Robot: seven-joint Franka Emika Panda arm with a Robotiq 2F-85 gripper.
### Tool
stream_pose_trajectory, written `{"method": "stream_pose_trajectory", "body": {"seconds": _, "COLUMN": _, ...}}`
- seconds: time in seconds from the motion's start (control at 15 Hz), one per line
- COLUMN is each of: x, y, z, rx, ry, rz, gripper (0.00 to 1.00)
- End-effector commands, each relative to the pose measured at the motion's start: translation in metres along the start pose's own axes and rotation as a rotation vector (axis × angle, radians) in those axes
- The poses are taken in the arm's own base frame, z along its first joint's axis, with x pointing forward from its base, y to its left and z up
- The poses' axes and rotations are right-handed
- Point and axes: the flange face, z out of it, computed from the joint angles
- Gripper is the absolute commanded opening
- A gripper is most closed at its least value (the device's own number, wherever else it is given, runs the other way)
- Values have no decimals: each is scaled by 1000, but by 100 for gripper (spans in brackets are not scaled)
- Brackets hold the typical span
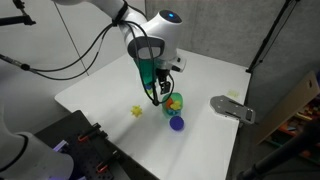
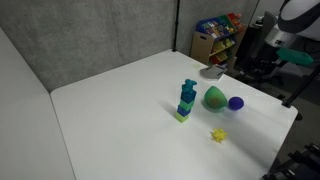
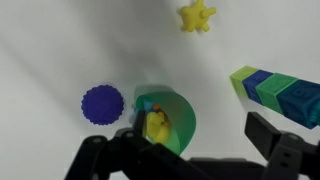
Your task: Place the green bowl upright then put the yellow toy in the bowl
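Observation:
The green bowl [image 3: 172,118] lies tipped on its side on the white table, with something yellow-orange showing inside it. It also shows in both exterior views [image 1: 173,102] [image 2: 214,98]. The yellow toy [image 3: 197,16] lies apart from the bowl on the bare table, and shows in both exterior views [image 1: 137,111] [image 2: 218,135]. My gripper [image 3: 195,132] is open and empty. It hangs above the bowl, with the bowl under its left finger. In an exterior view the gripper [image 1: 160,97] is just beside the bowl.
A blue-purple ball [image 3: 102,103] [image 1: 176,123] [image 2: 236,102] sits close to the bowl. A teal and blue block tower with a lime green base [image 2: 187,99] [image 3: 276,90] stands on the bowl's other side. A grey flat object [image 1: 232,107] lies near the table edge.

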Motion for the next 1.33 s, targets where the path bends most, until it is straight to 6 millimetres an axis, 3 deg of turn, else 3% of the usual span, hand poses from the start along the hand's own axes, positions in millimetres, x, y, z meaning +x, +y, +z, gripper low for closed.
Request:
{"method": "stream_pose_trajectory", "body": {"seconds": 0.0, "x": 19, "y": 14, "z": 18, "rx": 51, "ry": 35, "rz": -23, "gripper": 100}}
{"method": "stream_pose_trajectory", "body": {"seconds": 0.33, "x": 43, "y": 22, "z": 52, "rx": 86, "ry": 42, "rz": -55, "gripper": 100}}
{"method": "stream_pose_trajectory", "body": {"seconds": 0.87, "x": 89, "y": 13, "z": 103, "rx": 95, "ry": 21, "rz": -97, "gripper": 100}}
{"method": "stream_pose_trajectory", "body": {"seconds": 1.27, "x": 108, "y": 4, "z": 141, "rx": 120, "ry": 19, "rz": -120, "gripper": 100}}
